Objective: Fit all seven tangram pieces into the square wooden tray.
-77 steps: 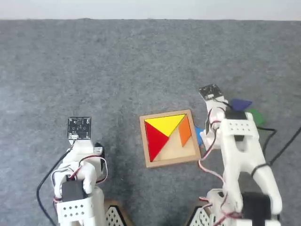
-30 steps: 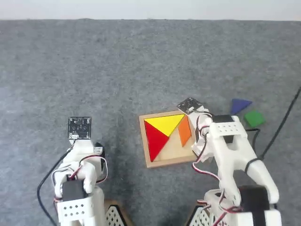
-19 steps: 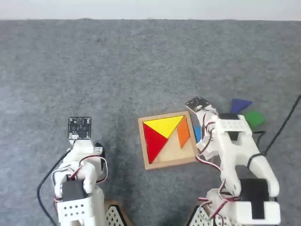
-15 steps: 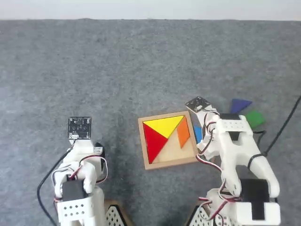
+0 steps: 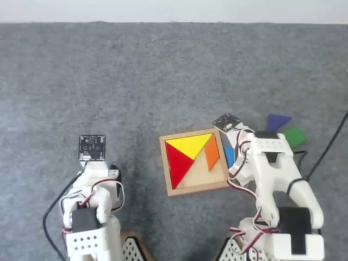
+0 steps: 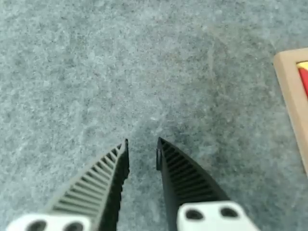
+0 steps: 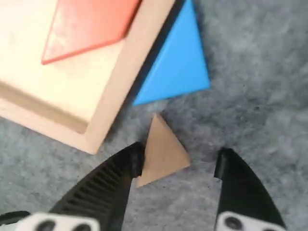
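The right gripper (image 7: pixel 179 158) gapes wide, empty, straddling the tan triangle (image 7: pixel 161 156) beside the tray (image 7: pixel 130 77); closing off-centre could flick it away.

Looks like a robotics lab or hobby workshop bench. Counter (image 5: pixel 136 76) covered edge to edge in grey felt-like matting (image 6: pixel 96 57), seen close beneath the left tool (image 6: pixel 142 144). Over its near edge, two white plastic printed arms (image 5: pixel 89 212) with bare red and white wires (image 5: pixel 237 180) and a loose black cable (image 5: pixel 326 148). Plain pale wall (image 5: pixel 174 11) far ahead.
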Motion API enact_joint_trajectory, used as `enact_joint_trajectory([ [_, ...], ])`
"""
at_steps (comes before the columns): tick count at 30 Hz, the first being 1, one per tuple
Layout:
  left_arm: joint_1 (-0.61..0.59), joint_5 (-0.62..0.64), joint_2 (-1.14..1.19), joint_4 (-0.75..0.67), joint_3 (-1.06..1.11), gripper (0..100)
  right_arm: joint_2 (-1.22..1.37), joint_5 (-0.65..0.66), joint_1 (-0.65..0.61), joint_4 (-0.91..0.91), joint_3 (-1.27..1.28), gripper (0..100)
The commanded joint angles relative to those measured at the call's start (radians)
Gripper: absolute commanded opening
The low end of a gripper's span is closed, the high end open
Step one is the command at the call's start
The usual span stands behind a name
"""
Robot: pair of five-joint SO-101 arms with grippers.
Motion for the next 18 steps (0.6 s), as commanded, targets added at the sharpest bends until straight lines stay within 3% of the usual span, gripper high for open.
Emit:
enact_joint_trajectory([
  [1,-0.005,-0.002,-0.02,0.003,-0.013,9,-0.007,0.021,0.007,-0.021,-0.023,23.2],
  [9,-0.005,-0.002,-0.02,0.003,-0.013,9,-0.01,0.037,-0.002,-0.081,-0.021,30.4],
  [18,-0.005,-0.002,-0.02,0.003,-0.013,9,-0.008,0.058,-0.05,-0.104,-0.018,18.0],
])
